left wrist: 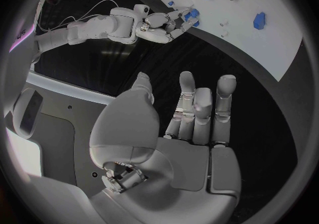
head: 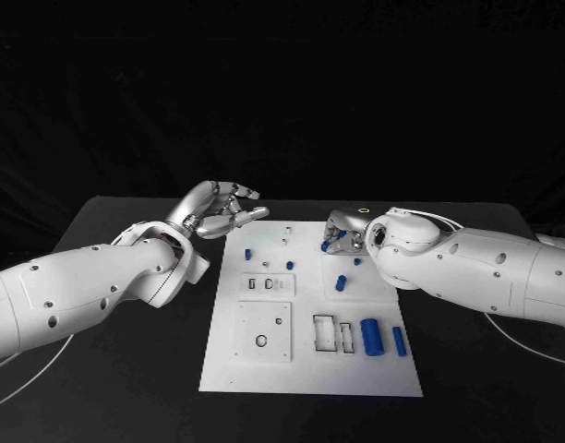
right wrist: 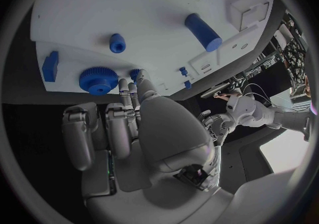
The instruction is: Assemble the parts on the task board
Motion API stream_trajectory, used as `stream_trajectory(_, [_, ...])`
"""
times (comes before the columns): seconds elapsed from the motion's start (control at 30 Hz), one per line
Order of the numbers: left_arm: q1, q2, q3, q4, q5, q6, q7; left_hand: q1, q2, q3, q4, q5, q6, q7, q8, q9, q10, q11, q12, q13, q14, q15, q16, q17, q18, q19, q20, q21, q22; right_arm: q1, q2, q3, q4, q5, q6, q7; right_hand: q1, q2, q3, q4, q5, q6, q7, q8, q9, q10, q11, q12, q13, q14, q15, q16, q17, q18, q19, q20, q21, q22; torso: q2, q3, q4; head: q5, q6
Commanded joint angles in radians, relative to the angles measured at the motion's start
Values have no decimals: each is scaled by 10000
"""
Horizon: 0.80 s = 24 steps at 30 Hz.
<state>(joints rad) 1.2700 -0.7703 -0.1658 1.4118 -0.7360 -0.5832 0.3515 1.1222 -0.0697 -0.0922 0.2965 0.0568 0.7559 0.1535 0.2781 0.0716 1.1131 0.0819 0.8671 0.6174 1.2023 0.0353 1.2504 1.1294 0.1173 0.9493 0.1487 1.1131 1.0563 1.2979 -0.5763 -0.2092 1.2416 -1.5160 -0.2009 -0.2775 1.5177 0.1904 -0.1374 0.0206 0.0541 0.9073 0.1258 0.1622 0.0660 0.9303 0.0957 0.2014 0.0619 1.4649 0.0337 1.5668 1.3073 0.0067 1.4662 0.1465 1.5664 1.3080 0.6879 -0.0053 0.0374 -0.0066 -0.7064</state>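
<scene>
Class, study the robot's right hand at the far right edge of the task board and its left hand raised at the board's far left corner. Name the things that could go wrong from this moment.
1. The right hand works close among small blue parts, beside a blue gear; its fingers might knock neighbouring pieces askew.
2. The loose blue cylinder lying near the task board edge could roll if the board is jolted.
3. The left hand hovers open above the board's corner; lowering carelessly may shift the board.

A black table (head: 123, 388) is seen under the whole scene. A white task board (head: 230, 369) is laid flat on its middle, long side running away from the robot. Pale cables (head: 529, 346) are draped on the table at both sides.
</scene>
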Motion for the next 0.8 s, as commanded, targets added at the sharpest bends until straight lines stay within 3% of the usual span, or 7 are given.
stream_trajectory(0.03, [19,-3,8,32,-16,30,87,-10,72,34,-24,-52,41,4,-67,-2,-50,-10,-43,-11,-60,-22,-62,-9,196,-66,15,-43,-8,-11,54,4,-43,-138,159,-78,85,5,67,-17,-39,61,1,-50,0,122,-12,-48,-9,1059,-85,40,2635,-67,1046,-87,44,2627,-8,-2,-5,15,0])
stream_trajectory(0.8, [27,10,8,15,-16,40,85,20,108,37,-27,-52,46,9,-118,-9,-42,-6,-58,-19,-99,-15,-92,-26,200,-108,21,-99,-30,-51,244,4,-182,-164,400,-118,159,115,261,39,-40,437,-83,-199,41,716,-160,-342,-11,1059,-230,40,2635,-67,1046,-209,44,2627,-35,-4,4,-5,-62])
